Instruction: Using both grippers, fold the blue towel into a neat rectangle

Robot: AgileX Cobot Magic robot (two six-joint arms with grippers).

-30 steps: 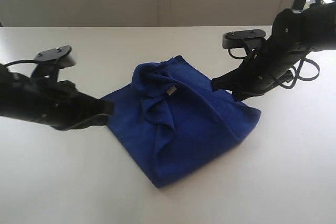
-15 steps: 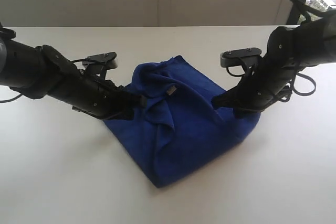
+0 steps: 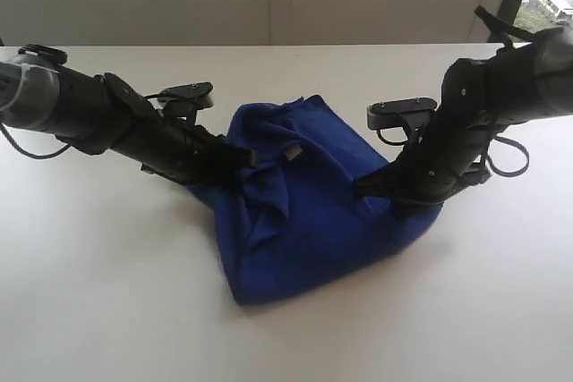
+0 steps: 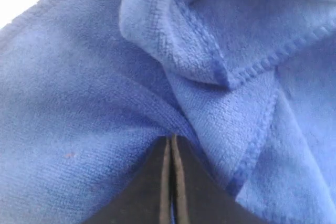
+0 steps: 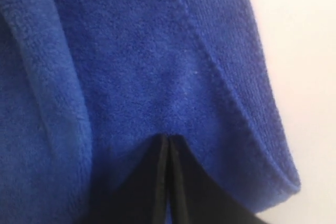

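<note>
Now | blue towel: one | left gripper, right gripper: two | fingers pressing on towel

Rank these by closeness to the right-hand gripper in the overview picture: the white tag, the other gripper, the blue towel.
1. blue towel, touching the right gripper at its tips.
2. white tag, mid-towel, further left.
3. left gripper, at the towel's far left side.
</note>
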